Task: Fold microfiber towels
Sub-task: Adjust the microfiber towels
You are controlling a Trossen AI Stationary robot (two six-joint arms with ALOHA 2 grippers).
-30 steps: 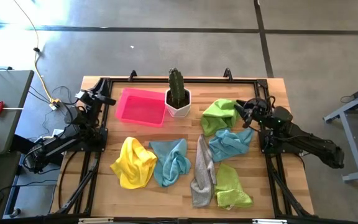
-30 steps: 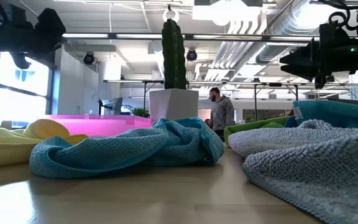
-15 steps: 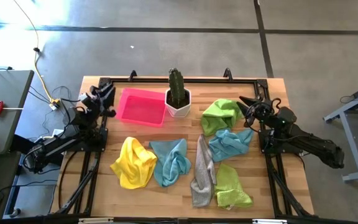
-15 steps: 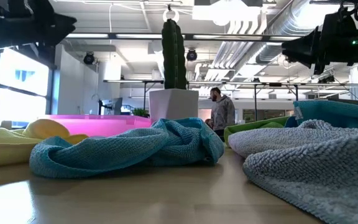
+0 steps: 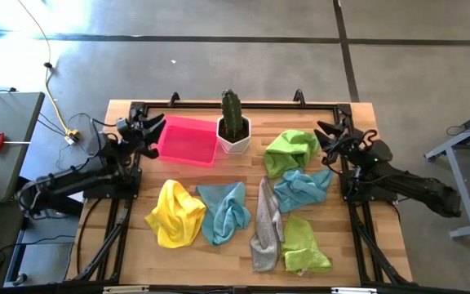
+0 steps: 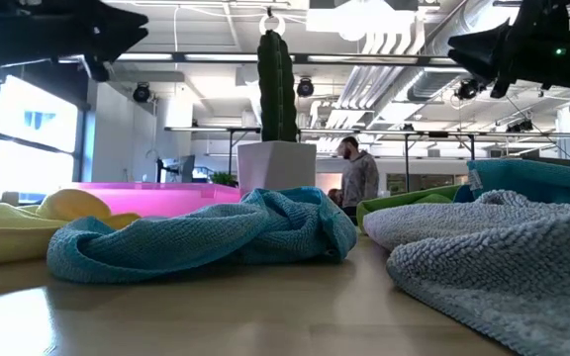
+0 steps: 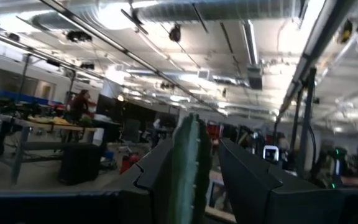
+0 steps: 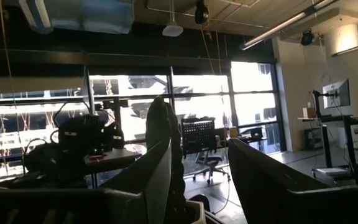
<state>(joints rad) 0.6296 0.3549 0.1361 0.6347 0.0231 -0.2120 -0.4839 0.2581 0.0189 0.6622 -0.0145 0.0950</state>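
Several crumpled microfiber towels lie on the wooden table: yellow (image 5: pixel 175 214), light blue (image 5: pixel 225 212), grey (image 5: pixel 265 224), lime green (image 5: pixel 304 245), a second light blue (image 5: pixel 302 188) and a second lime green (image 5: pixel 290 151). My left gripper (image 5: pixel 155 125) hangs open in the air at the far left, by the pink tray's left edge, with nothing between its fingers (image 7: pixel 160 168). My right gripper (image 5: pixel 326 132) hangs open at the far right, beside the far lime green towel, also holding nothing (image 8: pixel 199 146). Both point slightly upward, clear of the towels.
A pink tray (image 5: pixel 188 139) and a cactus in a white pot (image 5: pixel 234 131) stand at the table's far middle. A black frame (image 5: pixel 219 104) runs around the table. A person (image 6: pixel 356 178) stands in the room beyond. Bare wood shows along the near edge (image 5: pixel 219 265).
Both grippers have risen and tipped their fingers upward. My left gripper has also swung toward the table's right, up to the pink tray's left edge. The towels lie as before.
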